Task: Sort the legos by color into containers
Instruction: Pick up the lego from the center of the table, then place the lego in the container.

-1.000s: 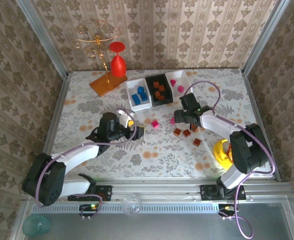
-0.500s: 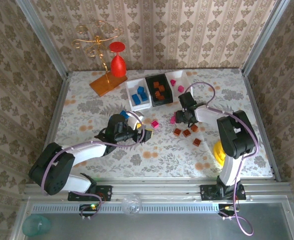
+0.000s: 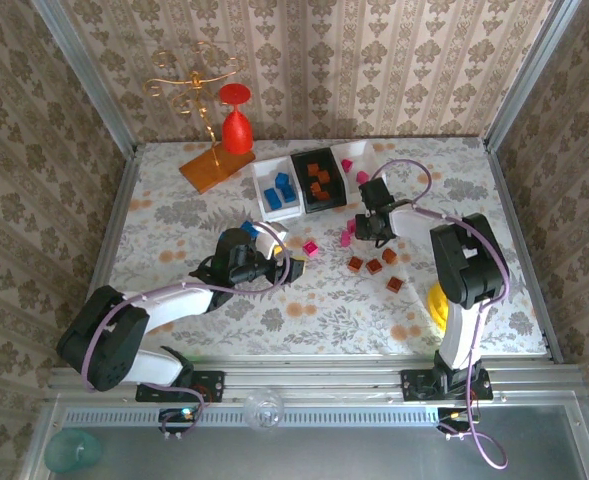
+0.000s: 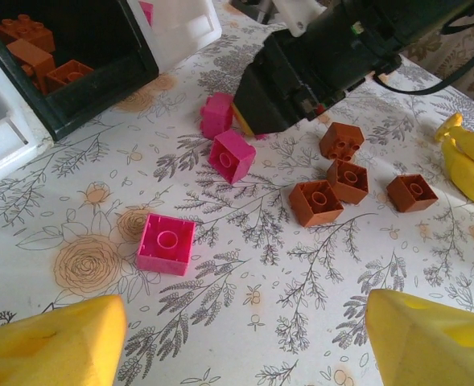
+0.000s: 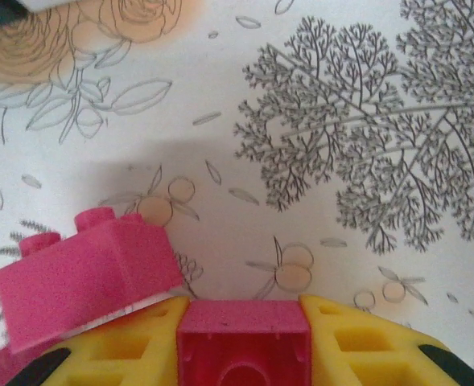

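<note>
A pink brick (image 5: 244,342) sits squarely between the yellow fingertips (image 5: 357,350) of the right jaws, which pinch it by two opposite sides, low over the worktop (image 5: 341,121) (whether it has left the surface I cannot tell). It looks square, so no long axis matters. A second pink brick (image 5: 84,277) leans against the outside of one fingertip and could be dragged along. The white bin (image 3: 359,153) holding pink, just right of the black bin (image 3: 317,153), lies a little beyond these jaws toward the far wall, so the right arm has the short carry. A third pink brick (image 4: 166,243) lies flat, studs down, ahead of the left jaws, which are spread wide and empty. Brown bricks (image 4: 348,179) cluster to its right.
</note>
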Robot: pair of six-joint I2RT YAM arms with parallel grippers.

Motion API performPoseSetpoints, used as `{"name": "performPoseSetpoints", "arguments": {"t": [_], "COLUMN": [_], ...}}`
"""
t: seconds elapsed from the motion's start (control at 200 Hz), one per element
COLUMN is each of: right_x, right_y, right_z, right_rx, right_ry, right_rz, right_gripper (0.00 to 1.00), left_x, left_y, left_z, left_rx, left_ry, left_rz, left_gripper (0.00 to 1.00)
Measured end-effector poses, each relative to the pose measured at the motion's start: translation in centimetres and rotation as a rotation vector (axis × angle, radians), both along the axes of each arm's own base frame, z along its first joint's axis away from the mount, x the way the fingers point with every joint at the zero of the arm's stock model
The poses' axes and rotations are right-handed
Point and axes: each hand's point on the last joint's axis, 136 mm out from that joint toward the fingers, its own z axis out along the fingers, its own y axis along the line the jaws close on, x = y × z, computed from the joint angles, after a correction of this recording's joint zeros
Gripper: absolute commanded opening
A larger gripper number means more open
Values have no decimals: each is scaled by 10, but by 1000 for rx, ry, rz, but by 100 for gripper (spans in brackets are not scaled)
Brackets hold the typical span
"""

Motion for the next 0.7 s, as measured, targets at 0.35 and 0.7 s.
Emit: {"name": "performPoseSetpoints", "arguments": {"t": [0.35, 0.7], "right_x": [30, 136], "right_y": [4, 11], "right_z": [97, 96], "right_rx": [135, 193], "right_ry": [-312, -414], "right_rz": [-48, -131], "right_gripper": [34, 34], "left_x": [5, 13], "left_y": [2, 18], "left_z": [-1, 13], "left_rx": [22, 13], "left_ry": [-20, -158], "left_rz": [46, 168], "left_gripper": [80, 81]}}
